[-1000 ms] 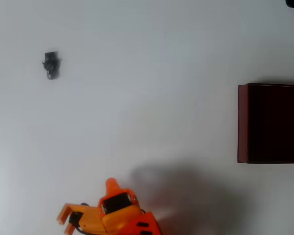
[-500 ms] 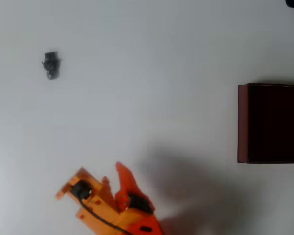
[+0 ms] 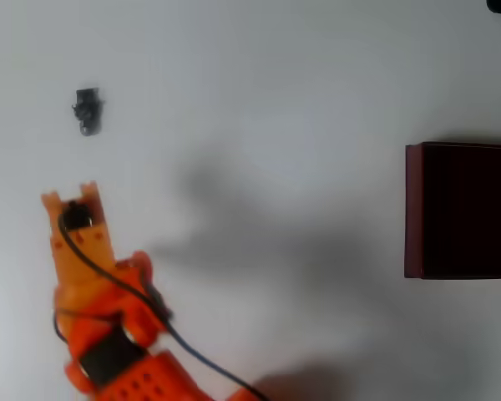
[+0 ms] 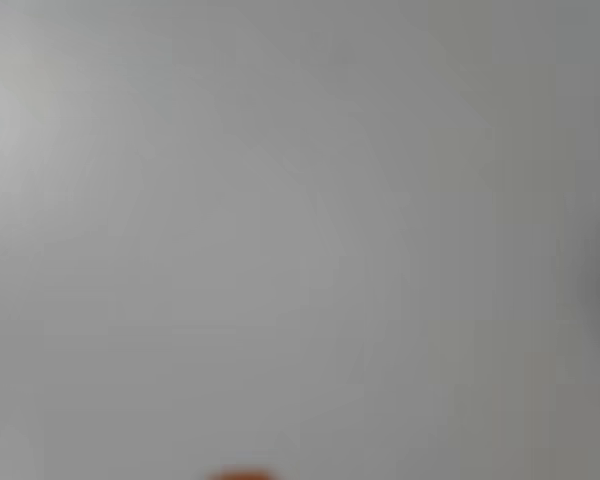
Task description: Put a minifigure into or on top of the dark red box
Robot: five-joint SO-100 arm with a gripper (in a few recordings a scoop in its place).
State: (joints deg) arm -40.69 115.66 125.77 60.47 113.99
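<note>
The minifigure (image 3: 87,110) is seen in the overhead view as a tiny black, blocky shape lying on the table (image 3: 259,92) toward the upper left; its limbs and features are too small and blurred to be made out, and which way it faces cannot be told; it is touched by nothing. The gripper (image 3: 69,199) is seen below it, near but apart, at the end of an orange arm (image 3: 100,334) entering from the bottom left with a black cable run along it; the fingers are viewed from above and how far they are parted cannot be told, though nothing is seen held in them. The dark red box (image 3: 413,209) is found well apart at the right edge, cut off by the frame, its interior too dark to be read. The table is a plain white surface crossed by soft grey shadows; in the wrist view only a blurred pale surface (image 4: 280,220) is shown.
</note>
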